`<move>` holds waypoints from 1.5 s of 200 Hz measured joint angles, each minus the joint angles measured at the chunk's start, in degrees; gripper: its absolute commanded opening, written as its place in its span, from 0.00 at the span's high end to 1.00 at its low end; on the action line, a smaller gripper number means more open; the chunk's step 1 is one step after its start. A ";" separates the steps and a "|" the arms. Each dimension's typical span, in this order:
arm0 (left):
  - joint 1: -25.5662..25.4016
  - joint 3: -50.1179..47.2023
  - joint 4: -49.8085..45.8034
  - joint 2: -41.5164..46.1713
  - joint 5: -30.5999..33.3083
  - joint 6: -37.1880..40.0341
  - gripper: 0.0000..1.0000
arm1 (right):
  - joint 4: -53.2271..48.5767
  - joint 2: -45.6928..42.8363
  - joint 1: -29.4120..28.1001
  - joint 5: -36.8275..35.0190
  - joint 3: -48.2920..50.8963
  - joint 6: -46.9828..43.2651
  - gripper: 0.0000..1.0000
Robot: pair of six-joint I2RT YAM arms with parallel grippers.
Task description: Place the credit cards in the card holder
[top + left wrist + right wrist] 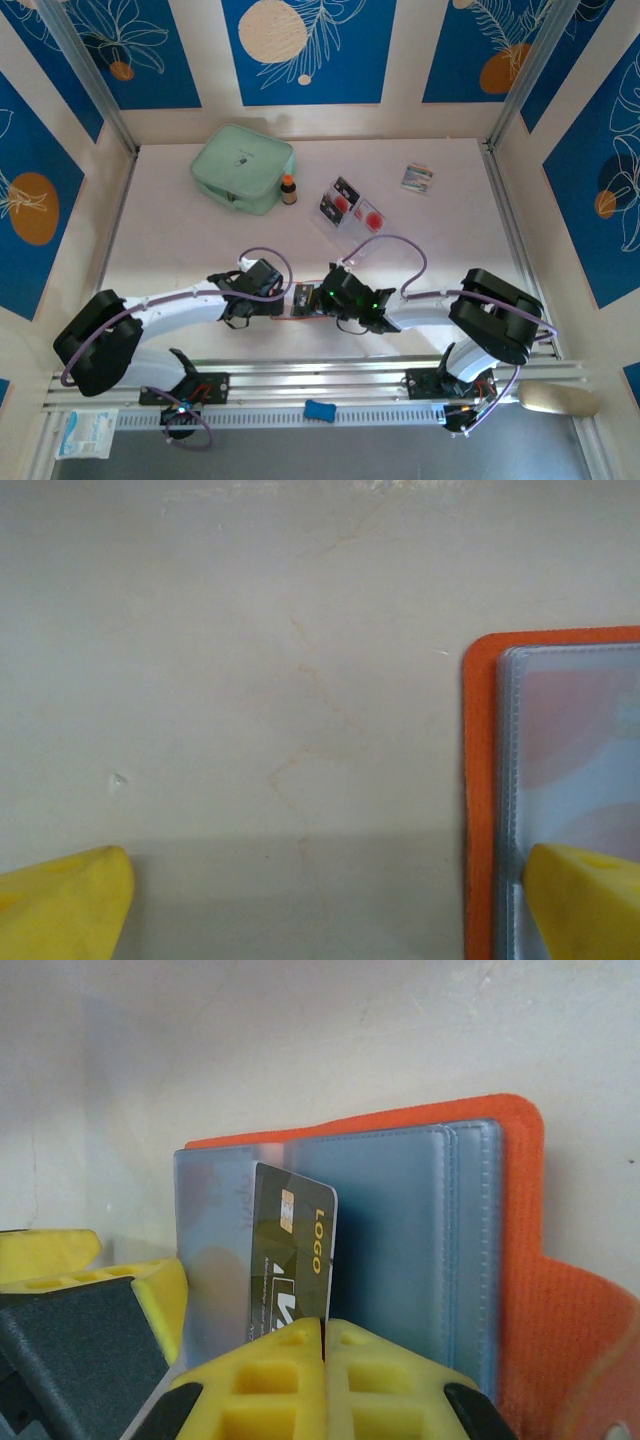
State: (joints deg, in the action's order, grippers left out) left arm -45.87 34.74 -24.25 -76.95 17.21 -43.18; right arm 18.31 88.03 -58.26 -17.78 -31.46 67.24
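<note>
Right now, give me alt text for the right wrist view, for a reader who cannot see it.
The right fingers pinch shut on a black credit card with a gold chip and the word LOGO, held against the bluish clear sleeves of the open orange-red card holder, which lies on a pale table.

Orange-red fabric card holder (525,1260) lies open, grey sleeves up; black gold-lettered card (295,1250) stands against them. Black red-marked card (340,198) and pale card (368,215) lie farther back.
</note>
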 measured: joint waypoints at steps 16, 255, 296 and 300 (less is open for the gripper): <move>0.00 0.00 0.00 0.00 0.00 0.00 0.00 | -0.15 0.39 0.22 0.28 -0.13 0.11 1.00; 0.02 -0.33 -1.25 4.20 1.44 -0.85 0.00 | -12.37 6.05 5.31 14.32 -12.37 -9.79 0.66; 0.48 -0.33 -3.17 6.01 3.61 -2.32 0.00 | -19.32 4.00 6.43 15.47 -15.47 -14.80 0.83; 0.55 -0.33 -3.39 5.97 3.76 -2.43 0.00 | -19.69 4.02 6.43 15.56 -15.89 -14.91 0.85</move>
State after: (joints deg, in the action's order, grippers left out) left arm -45.32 34.41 -27.64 -70.98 20.97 -45.60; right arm -1.39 92.05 -51.83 -2.22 -47.35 52.34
